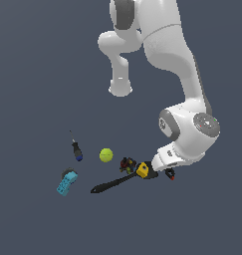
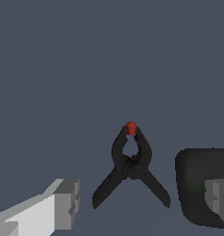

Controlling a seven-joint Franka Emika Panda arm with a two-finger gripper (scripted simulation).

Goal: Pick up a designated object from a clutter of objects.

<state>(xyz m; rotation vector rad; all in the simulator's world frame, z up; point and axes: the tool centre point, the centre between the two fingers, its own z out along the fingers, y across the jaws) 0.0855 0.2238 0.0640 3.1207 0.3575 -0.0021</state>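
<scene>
The designated object, a small black spring clamp [image 2: 131, 168] with a red-orange tip and splayed handles, lies flat on the dark floor. In the wrist view it sits between my two grey fingers [image 2: 65, 203], and neither finger touches it. My gripper [image 2: 142, 198] is open, low over the clamp. In the exterior view the clamp [image 1: 170, 173] peeks out just under the white hand, with the gripper [image 1: 166, 168] mostly hidden by the wrist. The clutter of objects spreads toward the exterior view's left.
A black spatula [image 1: 115, 183] with a yellow piece [image 1: 142, 169] lies right beside the clamp; its dark blade [image 2: 198, 184] is behind one finger. Further toward the exterior view's left are a dark multicoloured lump [image 1: 126, 164], a yellow-green ball [image 1: 106, 155], a blue-handled screwdriver [image 1: 76, 150] and a cyan block [image 1: 66, 183].
</scene>
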